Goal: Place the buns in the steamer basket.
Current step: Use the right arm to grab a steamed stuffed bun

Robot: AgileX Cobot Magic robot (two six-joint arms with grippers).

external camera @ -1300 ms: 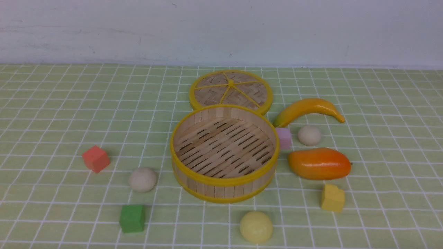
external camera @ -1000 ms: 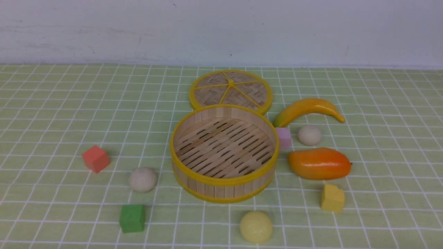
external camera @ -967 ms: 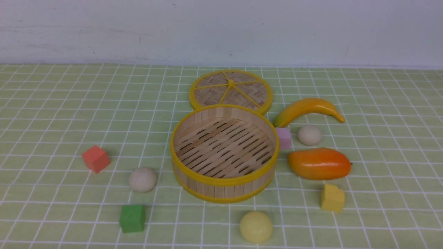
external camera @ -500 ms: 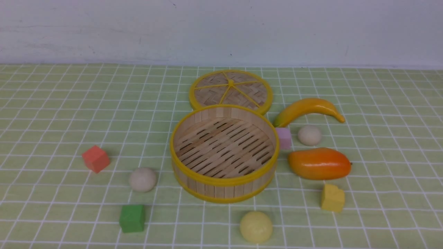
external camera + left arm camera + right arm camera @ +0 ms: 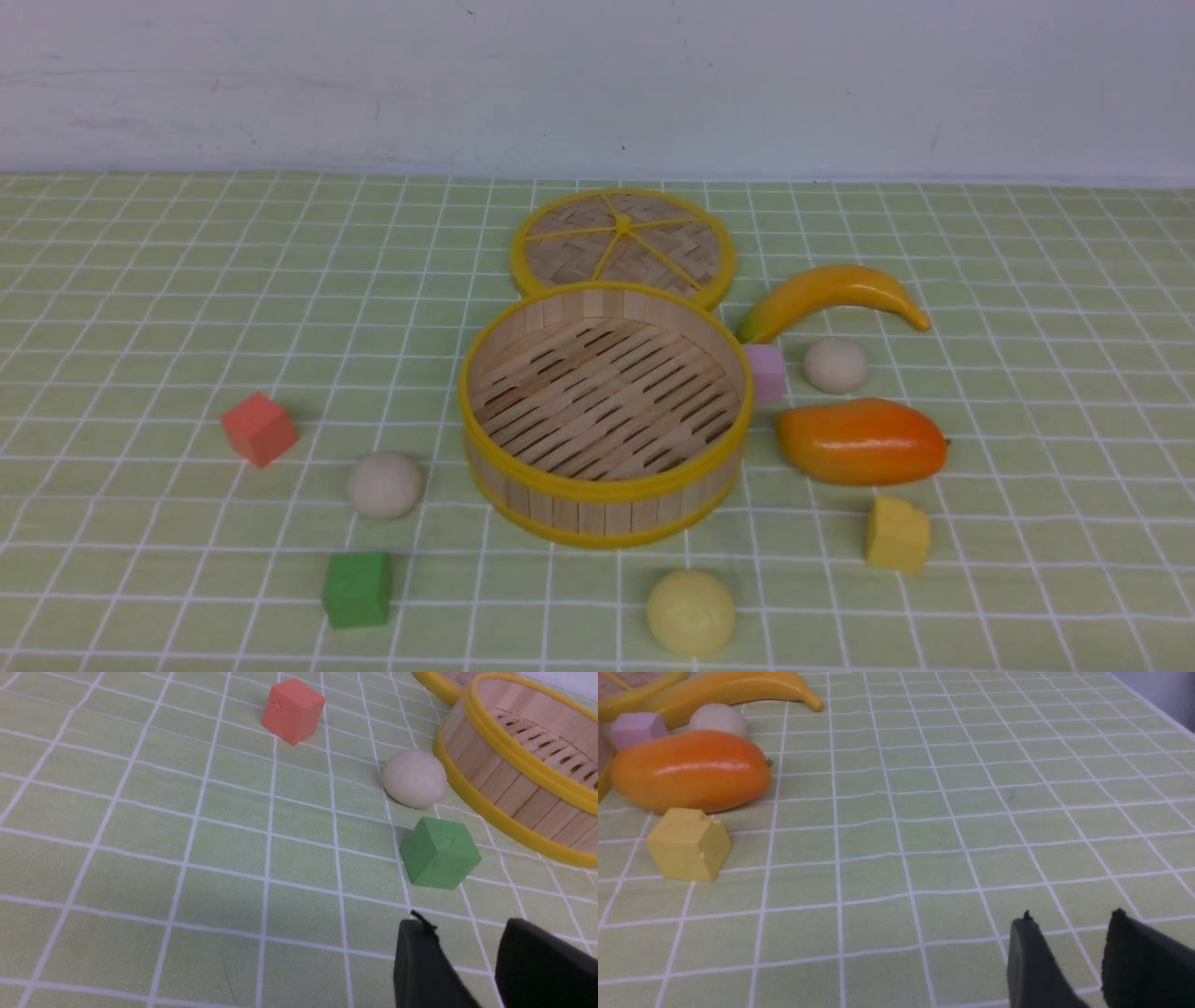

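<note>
The steamer basket (image 5: 605,485) stands empty mid-table, a bamboo tub with yellow rims. One off-white bun (image 5: 385,484) lies to its left, a pale yellow bun (image 5: 691,612) sits in front of it, and another off-white bun (image 5: 835,365) rests to its right behind the mango. Neither arm shows in the front view. In the left wrist view my left gripper (image 5: 467,926) is open and empty above the cloth, short of the green cube (image 5: 439,853), with the bun (image 5: 414,785) and basket (image 5: 514,788) beyond. My right gripper (image 5: 1069,919) is open and empty; the bun (image 5: 718,719) lies far off.
A woven lid (image 5: 623,245) lies flat behind the basket. A banana (image 5: 833,293), orange mango (image 5: 862,441), pink cube (image 5: 766,371) and yellow cube (image 5: 897,534) sit on the right. A red cube (image 5: 259,428) and green cube (image 5: 357,588) sit on the left.
</note>
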